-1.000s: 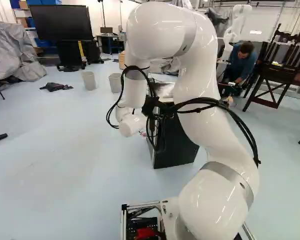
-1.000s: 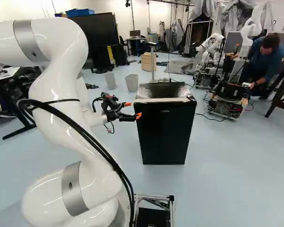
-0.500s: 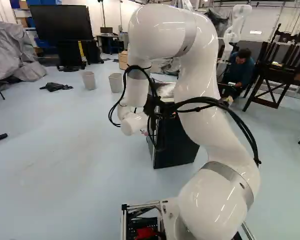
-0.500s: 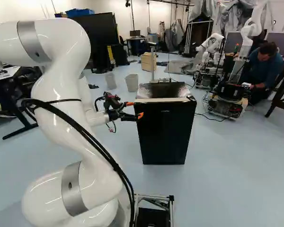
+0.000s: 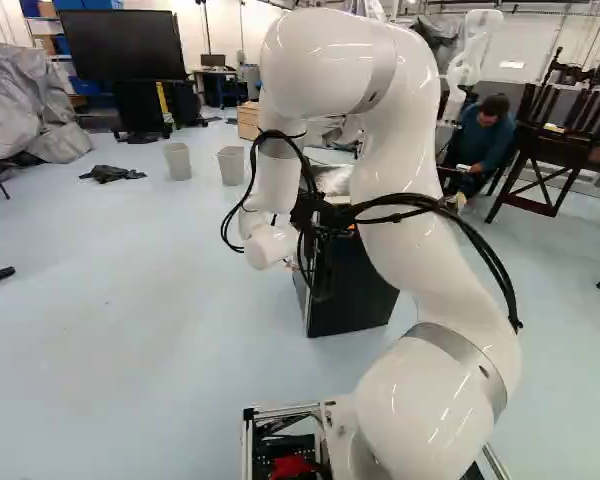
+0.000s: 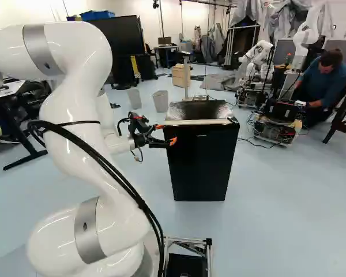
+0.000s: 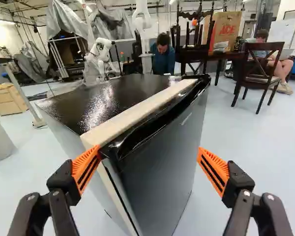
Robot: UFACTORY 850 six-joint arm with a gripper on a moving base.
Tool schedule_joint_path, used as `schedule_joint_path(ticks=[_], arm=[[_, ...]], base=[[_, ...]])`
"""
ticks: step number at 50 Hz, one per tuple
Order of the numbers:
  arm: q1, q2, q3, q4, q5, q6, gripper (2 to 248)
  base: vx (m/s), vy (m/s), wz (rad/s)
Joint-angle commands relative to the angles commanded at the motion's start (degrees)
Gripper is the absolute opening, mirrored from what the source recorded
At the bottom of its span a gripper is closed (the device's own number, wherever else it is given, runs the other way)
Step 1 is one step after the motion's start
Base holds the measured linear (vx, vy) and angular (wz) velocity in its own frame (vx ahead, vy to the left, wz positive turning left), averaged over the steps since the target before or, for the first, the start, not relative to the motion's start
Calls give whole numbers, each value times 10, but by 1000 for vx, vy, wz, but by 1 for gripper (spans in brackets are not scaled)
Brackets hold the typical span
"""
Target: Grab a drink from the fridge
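When one looks along the right base view from its left, the white arm (image 6: 83,69) comes first, bent high; next, farther away, stand two grey bins (image 6: 161,101) on the floor (image 6: 265,196); then come the fingers (image 7: 85,169), which are released and wide apart, with nothing held between them. One orange pad is at the upper side corner of the fridge (image 6: 202,164), and I cannot tell if it touches; the other is in front of the door (image 7: 162,182), apart from it. The fridge stands on the floor ahead of the arm, and its door seems shut; the drink is not visible, so probably it is inside. At the right, behind the fridge, another robot (image 6: 279,124) stands.

The door is likely stiff and rather heavy at first pull, because of its seal; its glossy face may be slippery, so the better place to take hold is the upper edge, near the recess (image 7: 160,120), at the corner; a hard pull could drag or tip the whole fridge. The drink itself should be light enough, but cold and maybe wet; a can could dent, so the middle of its body, with gentle pressure, would be the proper hold.
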Motion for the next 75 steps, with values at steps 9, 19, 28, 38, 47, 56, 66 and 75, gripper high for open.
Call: schedule_joint_path(ticks=[9, 19, 28, 38, 47, 56, 66, 75], arm=[[-1, 7, 13, 0, 0, 0, 247], [0, 16, 30, 0, 0, 0, 247], [2, 27, 50, 0, 0, 0, 247], [6, 41, 76, 0, 0, 0, 247], [10, 54, 101, 0, 0, 0, 247], [12, 67, 126, 0, 0, 0, 247], [15, 82, 153, 0, 0, 0, 247], [16, 94, 177, 0, 0, 0, 247]], base=[[0, 0, 0], [0, 0, 0], [0, 0, 0], [0, 0, 0], [0, 0, 0], [0, 0, 0], [0, 0, 0], [0, 0, 0]])
